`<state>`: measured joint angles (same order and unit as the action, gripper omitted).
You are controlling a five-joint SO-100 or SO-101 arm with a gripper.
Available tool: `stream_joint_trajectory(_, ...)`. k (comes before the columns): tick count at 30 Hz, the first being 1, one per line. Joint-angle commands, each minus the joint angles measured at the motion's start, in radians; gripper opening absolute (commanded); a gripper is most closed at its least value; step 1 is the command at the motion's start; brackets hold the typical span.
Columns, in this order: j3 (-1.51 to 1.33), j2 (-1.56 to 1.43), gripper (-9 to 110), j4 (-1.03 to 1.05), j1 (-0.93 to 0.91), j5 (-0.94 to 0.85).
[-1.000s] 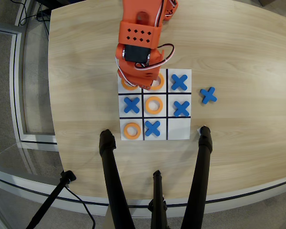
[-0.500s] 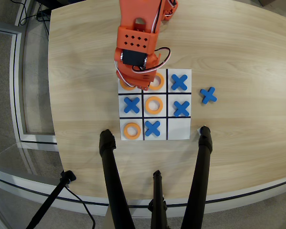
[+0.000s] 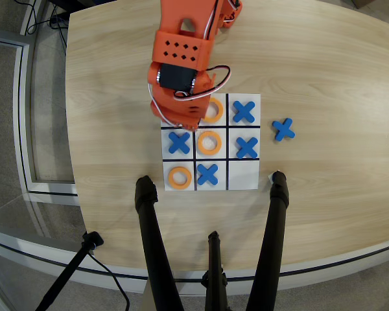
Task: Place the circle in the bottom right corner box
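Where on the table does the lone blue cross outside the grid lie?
In the overhead view, the blue cross lies on the bare wood just right of the grid sheet, level with its middle row.

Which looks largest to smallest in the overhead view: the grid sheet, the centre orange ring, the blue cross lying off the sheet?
1. The grid sheet, by far the largest.
2. The centre orange ring and the blue cross off the sheet look about alike, so they are not ranked against each other.
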<state>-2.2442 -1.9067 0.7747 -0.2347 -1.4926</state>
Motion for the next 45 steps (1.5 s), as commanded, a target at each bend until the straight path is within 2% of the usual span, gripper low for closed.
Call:
stream_joint_trajectory(1, 0.135, -0.115, 11, 0.107, 0.025, -0.015)
stream_joint_trajectory(6, 0.051, -0.405, 11, 0.233, 0.071, -0.083)
stream_joint_trajectory(14, -0.588, -1.048, 11, 0.255, 0.212, -0.109)
stream_joint_trajectory(19, -0.842, -1.279, 11, 0.27, 0.216, -0.114)
stream_joint_trajectory(22, -0.94, -1.367, 10, 0.302, 0.219, -0.114)
stream_joint_trajectory(27, -0.959, -1.45, 0, 0.479, 0.238, -0.115)
stream_joint_trajectory(39, -0.959, -1.45, 0, 0.531, 0.253, -0.118)
stream_joint_trajectory(42, -0.959, -1.45, 1, 0.526, 0.114, -0.115)
stream_joint_trajectory(45, -0.959, -1.456, 1, 0.509, -0.253, -0.11)
